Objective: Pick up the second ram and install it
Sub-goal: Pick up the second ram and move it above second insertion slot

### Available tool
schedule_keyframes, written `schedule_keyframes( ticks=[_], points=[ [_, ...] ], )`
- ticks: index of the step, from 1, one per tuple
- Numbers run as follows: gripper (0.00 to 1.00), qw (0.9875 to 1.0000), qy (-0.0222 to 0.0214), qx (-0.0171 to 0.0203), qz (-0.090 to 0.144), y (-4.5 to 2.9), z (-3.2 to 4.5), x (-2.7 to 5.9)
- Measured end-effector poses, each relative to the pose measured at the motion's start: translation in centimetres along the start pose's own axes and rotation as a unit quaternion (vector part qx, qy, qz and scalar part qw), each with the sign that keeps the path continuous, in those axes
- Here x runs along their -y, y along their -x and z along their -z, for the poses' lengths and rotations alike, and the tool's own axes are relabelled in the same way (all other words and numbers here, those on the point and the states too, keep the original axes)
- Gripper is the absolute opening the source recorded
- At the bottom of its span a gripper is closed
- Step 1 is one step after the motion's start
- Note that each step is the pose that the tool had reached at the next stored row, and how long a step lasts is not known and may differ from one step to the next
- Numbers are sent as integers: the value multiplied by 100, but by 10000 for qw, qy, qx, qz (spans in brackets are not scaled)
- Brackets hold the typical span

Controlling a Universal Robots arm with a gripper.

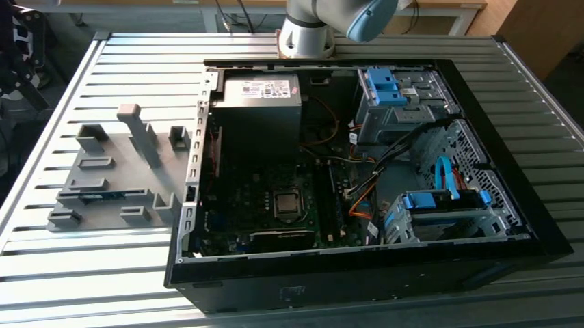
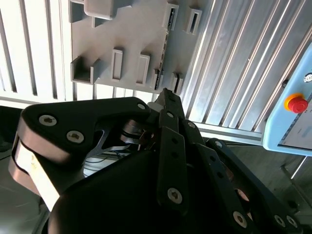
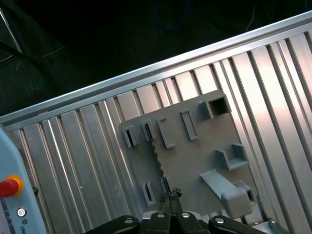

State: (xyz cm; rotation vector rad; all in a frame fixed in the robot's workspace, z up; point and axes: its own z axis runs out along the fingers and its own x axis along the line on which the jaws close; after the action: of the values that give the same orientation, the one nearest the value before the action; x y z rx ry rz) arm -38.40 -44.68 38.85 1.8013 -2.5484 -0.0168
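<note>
While above the second ram [image 3: 157, 158], jaws seemingly closed.

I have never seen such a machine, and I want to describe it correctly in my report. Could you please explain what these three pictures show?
The machine is a robot arm standing at the far edge of a slatted metal table. The exterior view looks at the table from outside. It shows an open computer case and, at the exterior view's left, a grey holder block. A thin blue-green memory stick, the second ram, sits in that block.

Both wrist views come from cameras riding on the arm. They look down past its black pincer onto the block. The pincer is shut with nothing in it, and it hangs above the block, close to one end of the stick.
</note>
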Motion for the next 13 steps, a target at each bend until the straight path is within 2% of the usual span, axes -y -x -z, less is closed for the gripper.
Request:
schedule_keyframes(
  ticks=[13],
  points=[
    [11,9999,-2,-3,152,-1,0,1]
  ],
)
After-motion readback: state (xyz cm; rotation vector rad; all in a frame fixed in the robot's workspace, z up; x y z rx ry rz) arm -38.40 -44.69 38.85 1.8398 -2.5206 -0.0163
